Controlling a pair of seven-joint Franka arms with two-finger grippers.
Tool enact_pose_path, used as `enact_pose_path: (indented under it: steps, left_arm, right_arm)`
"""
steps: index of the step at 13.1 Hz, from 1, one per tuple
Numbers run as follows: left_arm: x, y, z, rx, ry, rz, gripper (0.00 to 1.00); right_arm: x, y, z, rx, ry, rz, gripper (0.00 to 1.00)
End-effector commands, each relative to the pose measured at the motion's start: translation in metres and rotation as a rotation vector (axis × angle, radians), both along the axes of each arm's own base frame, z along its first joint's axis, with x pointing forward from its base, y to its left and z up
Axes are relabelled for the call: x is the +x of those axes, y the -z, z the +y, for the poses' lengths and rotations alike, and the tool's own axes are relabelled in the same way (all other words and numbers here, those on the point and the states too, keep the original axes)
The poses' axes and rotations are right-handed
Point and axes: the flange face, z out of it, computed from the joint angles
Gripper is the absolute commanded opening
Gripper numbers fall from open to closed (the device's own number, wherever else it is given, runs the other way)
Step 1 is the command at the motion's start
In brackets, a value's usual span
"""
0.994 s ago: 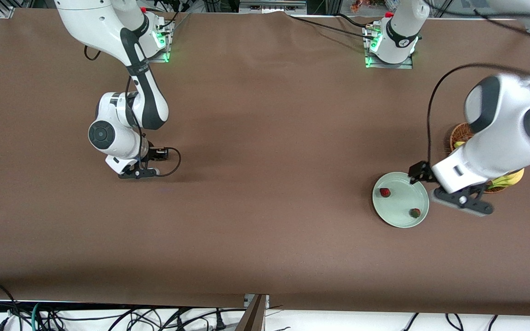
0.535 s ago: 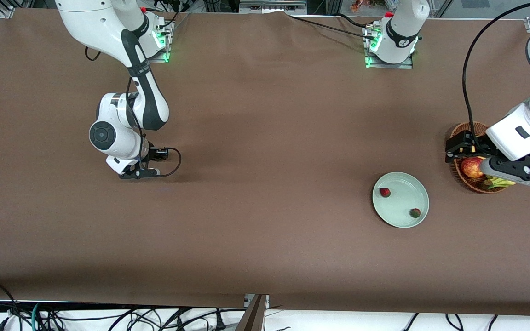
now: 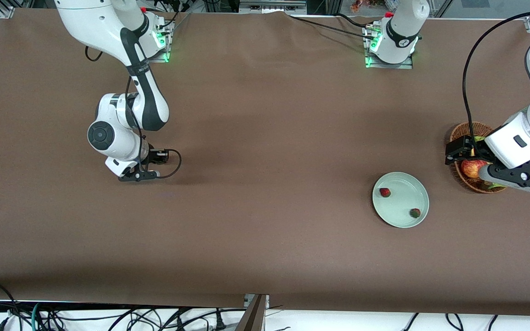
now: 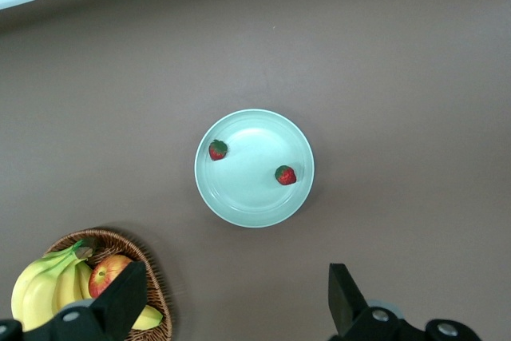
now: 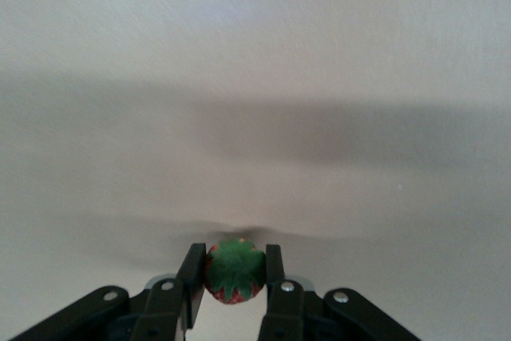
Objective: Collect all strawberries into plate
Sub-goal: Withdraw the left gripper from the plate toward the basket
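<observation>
Two strawberries (image 3: pixel 385 192) (image 3: pixel 415 213) lying in plate (image 3: pixel 400 184) at 10 and 4 o'clock | right end effector (image 5: pixel 233 279) pinching third strawberry (image 5: pixel 234 271) on surface (image 3: pixel 265 230) | left end effector (image 4: pixel 231 297) hanging wide over basket (image 3: pixel 465 131)

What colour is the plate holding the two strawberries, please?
Pale mint green; the plate shows best in the left wrist view, with both strawberries on it.
</observation>
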Motion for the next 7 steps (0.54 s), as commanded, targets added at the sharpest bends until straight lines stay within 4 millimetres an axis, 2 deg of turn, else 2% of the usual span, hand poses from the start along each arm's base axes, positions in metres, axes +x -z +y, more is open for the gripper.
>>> enact_pose_path:
  steps: [1, 4, 6, 7]
  left_arm:
    - [-0.001, -0.007, 0.002, 0.015, 0.002, 0.010, 1.00]
    - [-0.002, -0.006, 0.004, 0.015, 0.000, 0.023, 1.00]
    - [-0.003, -0.007, 0.003, 0.016, 0.002, 0.027, 1.00]
    - [-0.003, -0.006, 0.004, 0.016, 0.000, 0.029, 1.00]
  right_arm:
    - [0.023, -0.032, 0.025, 0.050, -0.024, -0.028, 0.34]
    - [0.060, -0.047, 0.070, 0.052, -0.056, -0.066, 0.35]
    - [0.079, -0.045, 0.117, 0.060, -0.023, -0.069, 0.34]
    - [0.080, -0.041, 0.147, 0.075, 0.006, -0.071, 0.34]
